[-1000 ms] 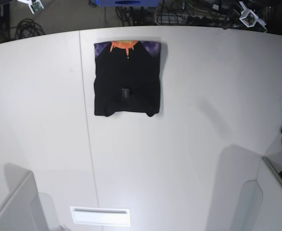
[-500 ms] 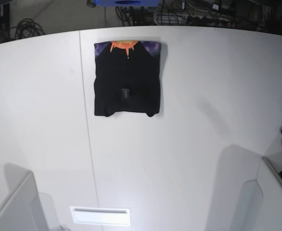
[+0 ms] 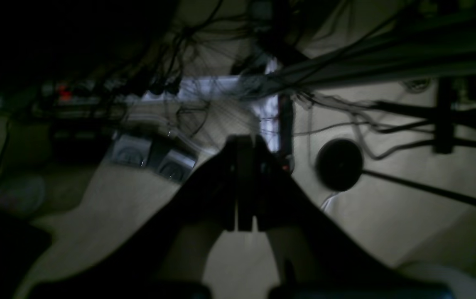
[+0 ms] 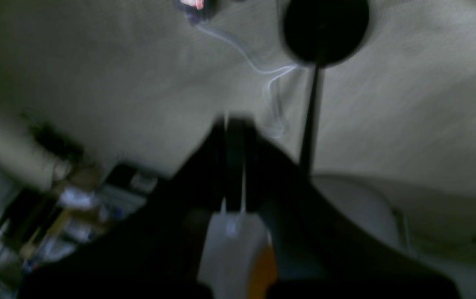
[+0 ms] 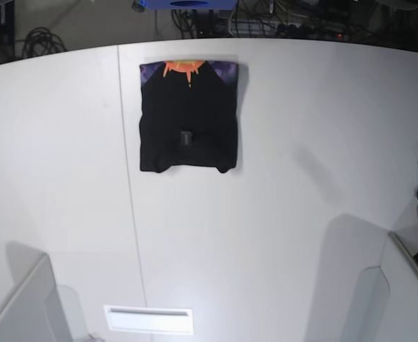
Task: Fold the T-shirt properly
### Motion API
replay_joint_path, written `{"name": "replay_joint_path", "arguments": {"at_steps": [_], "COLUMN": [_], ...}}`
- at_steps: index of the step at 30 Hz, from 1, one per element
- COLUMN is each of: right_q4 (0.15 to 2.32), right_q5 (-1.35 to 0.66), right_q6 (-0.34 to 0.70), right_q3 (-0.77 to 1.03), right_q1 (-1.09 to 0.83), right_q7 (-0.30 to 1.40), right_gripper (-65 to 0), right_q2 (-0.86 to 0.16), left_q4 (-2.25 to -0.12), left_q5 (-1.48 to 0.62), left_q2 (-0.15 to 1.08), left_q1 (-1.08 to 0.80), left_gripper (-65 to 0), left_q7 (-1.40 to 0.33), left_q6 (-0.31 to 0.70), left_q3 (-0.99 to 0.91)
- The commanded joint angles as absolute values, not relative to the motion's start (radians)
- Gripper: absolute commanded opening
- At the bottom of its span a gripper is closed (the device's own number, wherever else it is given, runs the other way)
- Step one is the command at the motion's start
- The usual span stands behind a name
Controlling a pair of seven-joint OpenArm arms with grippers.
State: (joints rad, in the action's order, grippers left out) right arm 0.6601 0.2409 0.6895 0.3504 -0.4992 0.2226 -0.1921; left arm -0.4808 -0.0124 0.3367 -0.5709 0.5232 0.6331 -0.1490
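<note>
The white worktop (image 5: 280, 199) carries the T-shirt (image 5: 188, 117), folded into a black rectangle near the far edge, a purple-and-orange print strip along its far side and a small tag at its middle. Neither arm shows in the base view. The left gripper (image 3: 241, 182) and right gripper (image 4: 233, 166) each have fingers pressed together, holding nothing

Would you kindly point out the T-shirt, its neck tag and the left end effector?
T-shirt (image 5: 187, 107): base view, plain black middle.
neck tag (image 5: 186, 136): base view, the small tag itself.
left end effector (image 3: 244, 143): left wrist view, between the shut fingertips.
</note>
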Motion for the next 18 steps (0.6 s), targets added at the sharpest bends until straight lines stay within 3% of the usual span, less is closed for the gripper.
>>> {"name": "replay_joint_path", "arguments": {"at_steps": [1,4,8,12,18], "right_q4": [0.61,0.435,0.245,0.196,0.203], "right_q5": [0.242,0.242,0.237,0.237,0.236], "right_q6": [0.698,0.682,0.449,0.234,0.199], "right_q3": [0.348,0.234,0.101,0.077,0.079], "right_q1": [-0.483,-0.387,-0.306,-0.292,-0.278], "right_q7": [0.202,0.154,0.028,-0.087,-0.094], "right_gripper": [-65.0,-65.0,-65.0,-65.0,-65.0], "right_q2": [-0.202,-0.197,-0.17,-0.139,-0.104], "left_q4": [-0.438,-0.295,-0.099,-0.007,-0.01], "left_q5": [0.033,0.202,0.38,0.478,0.562], "left_q2": [0.338,0.302,0.272,0.268,0.255], "left_q1": [-0.556,-0.452,-0.305,-0.203,-0.165], "left_gripper": [-65.0,-65.0,-65.0,-65.0,-65.0], "left_q7": [0.533,0.533,0.532,0.526,0.524], "left_q6": [0.624,0.547,0.443,0.423,0.423], "left_q3": [-0.15,-0.151,-0.153,-0.153,-0.154]}}
